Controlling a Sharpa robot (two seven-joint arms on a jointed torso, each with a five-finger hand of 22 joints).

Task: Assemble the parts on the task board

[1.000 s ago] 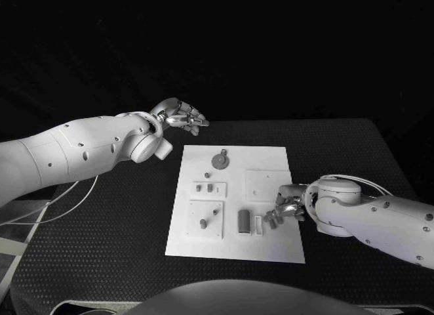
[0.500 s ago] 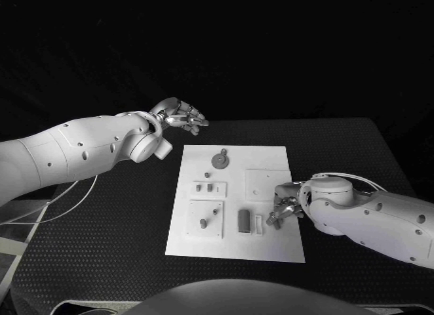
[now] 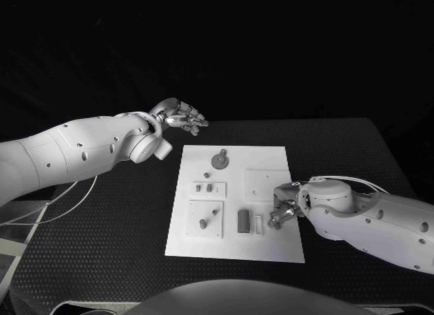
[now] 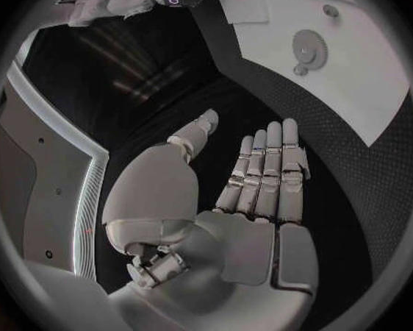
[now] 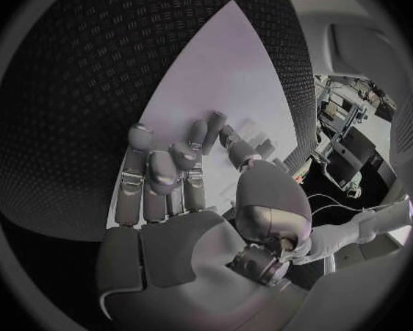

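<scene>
White and flat, the rectangular task board (image 3: 234,197) lies in the middle of the black table (image 3: 113,230), whose surface is a fine woven, dimpled mesh. On the board sit small grey parts: a round disc with a short stem (image 3: 220,159) near the far end, a tiny round stud (image 3: 208,174) below it, two short pegs standing in a raised oblong plate (image 3: 210,189), another raised plate nearer the robot carrying a slim pin and a peg (image 3: 204,218), a dark upright block (image 3: 244,221) beside it, and a plain square plate (image 3: 267,184) on the right side.

The right hand (image 3: 283,211), silver and jointed, is lowered over the board's right edge just beside the dark block, fingers curled downward and close together; in the right wrist view its fingertips (image 5: 213,123) reach onto the white board. Whether it pinches a part between them I cannot tell.

The left hand (image 3: 179,115) hovers off the board, beyond its far left corner, above the table. In the left wrist view its fingers (image 4: 266,171) lie straight and side by side, thumb apart, palm bare, holding nothing. The smooth white shell of its arm (image 3: 75,154) sweeps in from the left.
</scene>
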